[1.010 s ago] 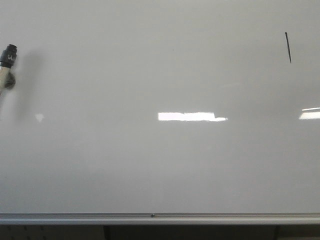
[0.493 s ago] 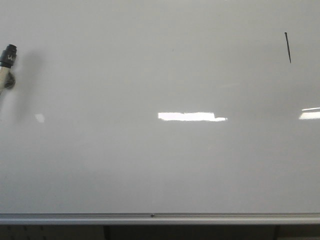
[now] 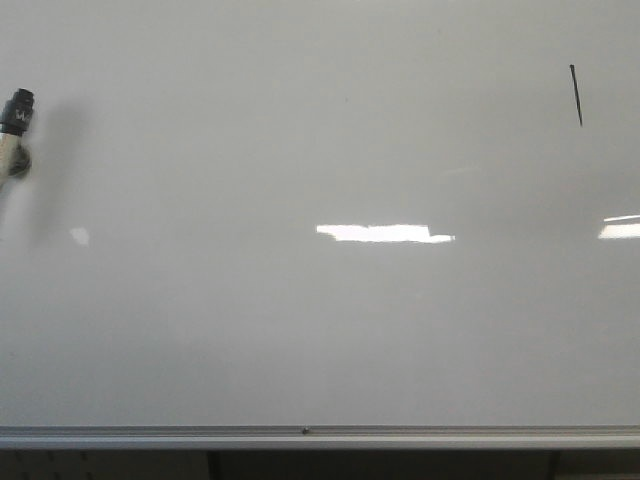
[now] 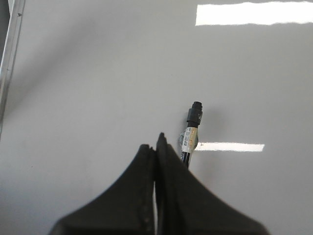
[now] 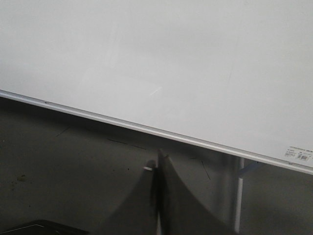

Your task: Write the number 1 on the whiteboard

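**Inspector:** The whiteboard [image 3: 320, 300] fills the room ahead, glossy and pale, with a silver rail [image 3: 320, 437] along its lower edge and bright strips of reflected light across its middle. Where does the mark stand?

**Assistant:** The number 1 [image 3: 576, 95] is high on the board's right side, a thin black stroke, its long axis near upright and leaning a little. It looks complete, in my judgement.

**Inspector:** And the pen?

**Assistant:** The marker [image 3: 15, 130] shows at the far left edge, black tip uppermost, well apart from the stroke. So the stroke lies far to the right of the left hand, across nearly the whole board.

**Inspector:** State of the hands?

**Assistant:** The left hand [image 4: 155, 147] has its fingers pressed together, and the marker [image 4: 190, 132] juts out just beside them; I judge the hand empty, with the marker resting on the board beyond it. The right hand [image 5: 157, 164] has its fingers together on nothing, hanging below the rail [image 5: 146, 129].

**Inspector:** What differs between views?

**Assistant:** Only the front view shows the stroke; only the left wrist view shows the marker's label and tip clearly. Neither hand appears in the front view.
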Controlling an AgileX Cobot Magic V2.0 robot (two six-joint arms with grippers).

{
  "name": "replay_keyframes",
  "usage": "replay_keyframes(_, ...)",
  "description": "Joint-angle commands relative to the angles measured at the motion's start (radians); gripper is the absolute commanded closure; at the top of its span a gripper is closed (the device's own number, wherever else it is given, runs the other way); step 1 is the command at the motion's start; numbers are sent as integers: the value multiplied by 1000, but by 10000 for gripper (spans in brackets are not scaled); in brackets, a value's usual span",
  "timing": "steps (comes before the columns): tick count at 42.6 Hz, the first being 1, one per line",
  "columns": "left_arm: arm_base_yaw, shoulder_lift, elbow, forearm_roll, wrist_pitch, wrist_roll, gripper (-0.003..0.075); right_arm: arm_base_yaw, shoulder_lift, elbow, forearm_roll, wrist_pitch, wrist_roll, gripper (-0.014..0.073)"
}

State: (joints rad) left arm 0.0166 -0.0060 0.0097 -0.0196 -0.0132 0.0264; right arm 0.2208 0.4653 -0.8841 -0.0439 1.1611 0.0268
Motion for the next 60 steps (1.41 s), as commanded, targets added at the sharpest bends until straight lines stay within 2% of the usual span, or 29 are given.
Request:
replay_keyframes(1,-6,-18,21,-11,-82,1,741,0,8,-21,-4,-64,0,663)
replay_keyframes(23,-6,-18,21,-11,-82,1,741,0,-2,-9,-4,-77,0,663)
replay_keyframes(29,-6,-18,21,-11,-82,1,741,-81,-96,80,-12,-121,-4,663)
replay_keyframes(32,-6,-18,21,-11,-82,1,741,-134,-161,157,-17,-210,-4,663)
replay_keyframes(39,-6,-18,21,-11,-82,1,741,-211,-297,368,16,-522,-4,663)
replay_keyframes(48,-6,-18,21,-11,-82,1,741,-244,-430,620,87,-837,-4,663)
replay_keyframes(60,-6,-18,21,-11,-82,1,741,-265,-481,849,90,-1187,-4,663)
